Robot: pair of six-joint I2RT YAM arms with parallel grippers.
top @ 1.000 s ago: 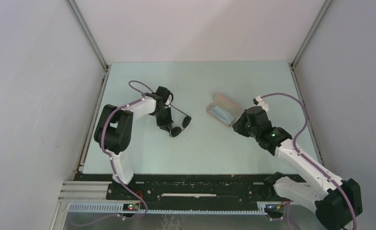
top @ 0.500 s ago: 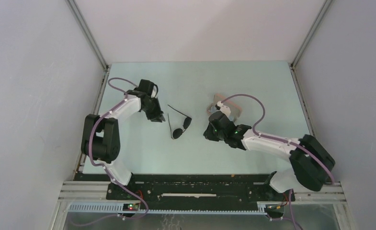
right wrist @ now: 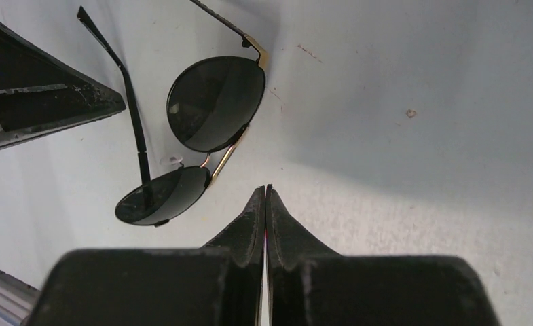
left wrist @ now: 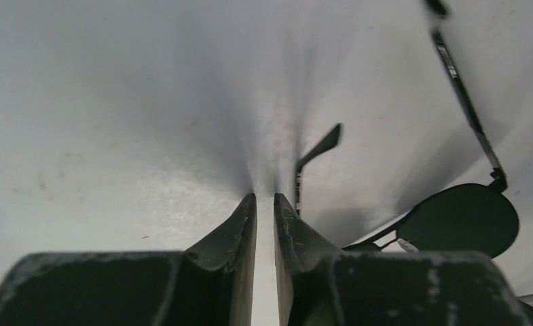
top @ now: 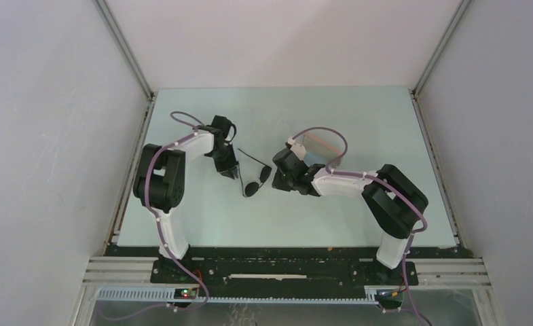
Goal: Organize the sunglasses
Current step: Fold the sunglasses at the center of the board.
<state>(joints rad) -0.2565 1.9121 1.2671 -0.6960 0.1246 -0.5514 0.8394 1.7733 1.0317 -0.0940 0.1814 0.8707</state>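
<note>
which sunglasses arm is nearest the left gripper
The sunglasses arm whose curved tip sits right beside the left gripper; the other arm lies farther off, hinged to the round lens.

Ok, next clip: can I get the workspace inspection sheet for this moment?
Surface: pale table, a few small specks.
Job's things: sunglasses lying unfolded between the two pincers, not gripped.
Clutter: pink case, light blue inside, partly behind the right arm.
Grippers: left pincer nearly shut, empty; right pincer shut, empty.
Cables: purple cable looped along each arm, clear of the sunglasses.
Surroundings: plain grey walls, metal frame; nothing else seen.
</note>
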